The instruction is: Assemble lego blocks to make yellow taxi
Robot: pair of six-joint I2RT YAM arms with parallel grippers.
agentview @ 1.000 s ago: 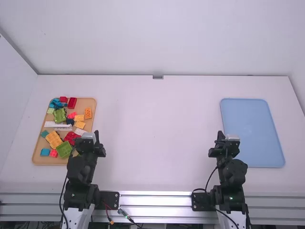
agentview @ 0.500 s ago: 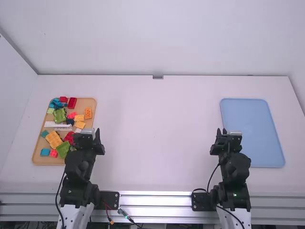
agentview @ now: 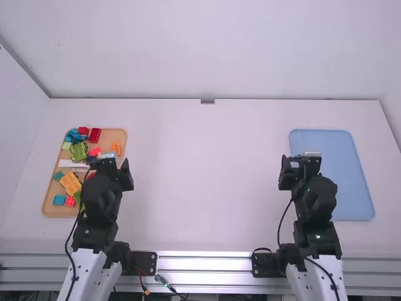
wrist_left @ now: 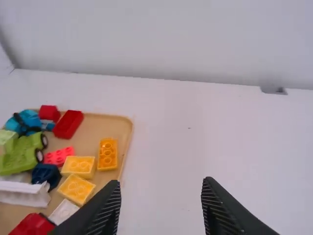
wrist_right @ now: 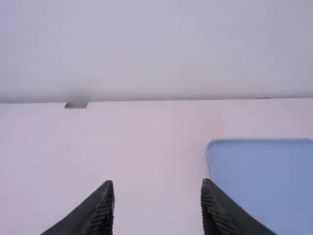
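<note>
On the left side of the white table, a tan tray holds the toy blocks for the taxi. Near its far edge are a long red block and some blue pieces. A green piece with black wheels sits a bit nearer, left of a pink block. Three small yellow blocks lie close together by the tray's right side. A big yellow block lies in the near half, with a blue block and a small pink block nearer still. A long white piece lies across the middle.

The left gripper is up by the tray's near right part. Its jaws are wide apart and hold nothing.

On the right, the right gripper is up by the left side of a blue tray. Its jaws are wide apart too, with nothing between them.
</note>
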